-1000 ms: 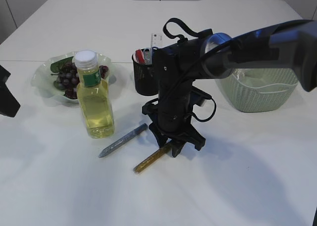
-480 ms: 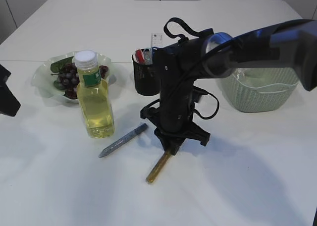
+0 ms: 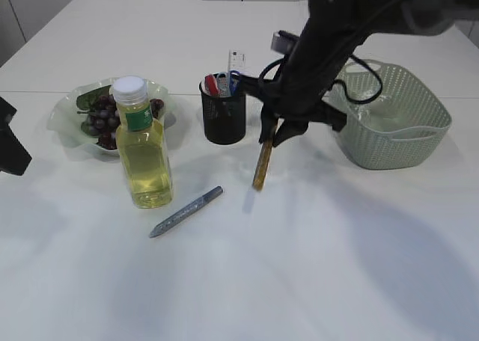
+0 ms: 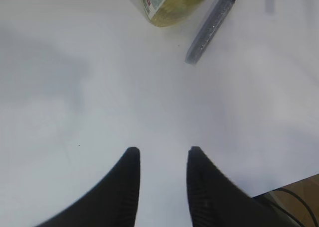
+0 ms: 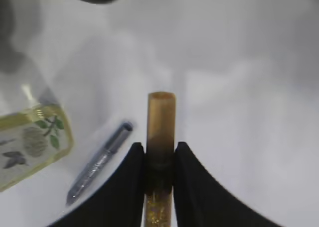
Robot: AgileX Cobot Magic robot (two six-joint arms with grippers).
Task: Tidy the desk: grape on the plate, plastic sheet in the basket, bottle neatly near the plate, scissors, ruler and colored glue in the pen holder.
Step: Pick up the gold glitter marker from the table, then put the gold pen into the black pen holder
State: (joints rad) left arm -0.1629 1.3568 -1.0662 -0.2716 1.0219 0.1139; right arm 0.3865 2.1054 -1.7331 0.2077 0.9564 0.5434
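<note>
Above the white table [image 3: 337,266], between the pen holder [image 3: 224,117] and the basket [image 3: 404,131], a gold glitter glue tube [image 3: 263,161] is held hanging almost upright by the right gripper [image 3: 278,131]. In the right wrist view the jaws are seen closed narrowly on the tube [image 5: 160,137], one finger [image 5: 130,187] pressed to each side; the tube's lower end is clear of the tabletop, while its upper end is cut off by the frame edge.

A silver glitter glue tube [image 3: 185,212] lies slanted on the table, just beside the bottle [image 3: 141,146] of yellow liquid with a white cap. Behind the bottle, dark grapes [image 3: 103,120] are seen on a pale green plate [image 3: 63,117], partly hidden by the bottle. Red-handled scissors [image 3: 215,83] and a ruler [image 3: 236,60] stand in the black mesh pen holder; their lower parts are hidden inside it. The contents of the basket are hard to make out behind the arm and the mesh wall.

The left gripper [image 4: 162,155] is seen at the left edge of the high view and in its own wrist view, where the jaws stand partly open with nothing between them, above bare table. Only the bottle's lower part and much of the silver tube are caught at that view's top edge.
</note>
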